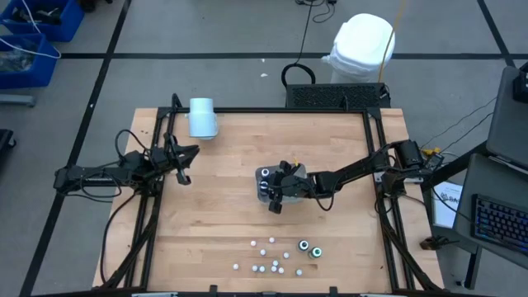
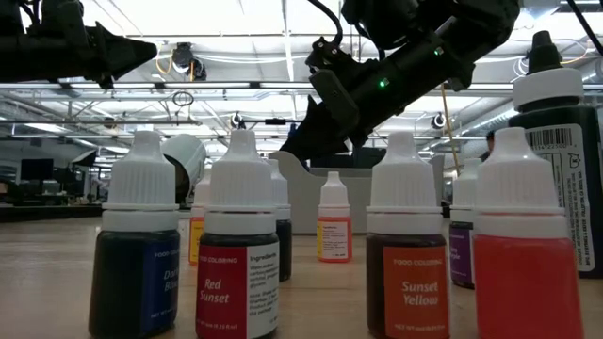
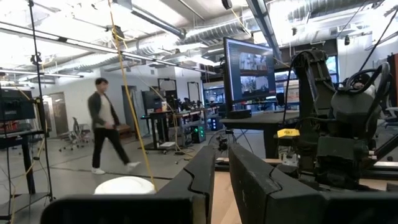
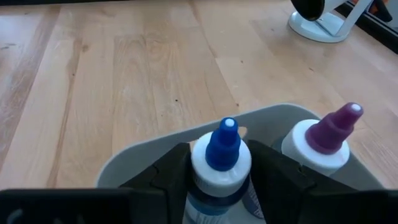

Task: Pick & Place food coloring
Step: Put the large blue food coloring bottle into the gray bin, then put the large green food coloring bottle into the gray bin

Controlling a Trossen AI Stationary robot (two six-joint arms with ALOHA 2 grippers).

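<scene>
Right gripper (image 4: 221, 177) is over the grey tray (image 4: 134, 158) at table centre, fingers (image 4: 165, 174) straddling a blue-tipped bottle (image 4: 222, 155) standing upright in the tray; the pads sit tight beside its white collar, and whether they pinch it or have just let go can't be told. A purple-tipped bottle (image 4: 326, 140) stands in the tray just beside it. The rest of the food coloring is loose near the table's front edge: small white-capped bottles (image 1: 268, 256) scattered, plus two bigger dark ones with one black tip and one green. The low view reads labels such as Red Sunset (image 2: 236, 254) and Sunset Yellow (image 2: 407, 250). Left gripper (image 1: 183, 161) is parked at the left table edge, well apart from everything, fingers nearly pressed together on nothing. Handling judgement: bottles look light, stiff plastic, smooth and round, narrow-based, so easy to tip or squirt sideways from the pads. Best hold is on the white cap or collar, square-on, not on the tapered tip. The pale blue cylinder (image 1: 202, 117) at the back is irrelevant.
</scene>
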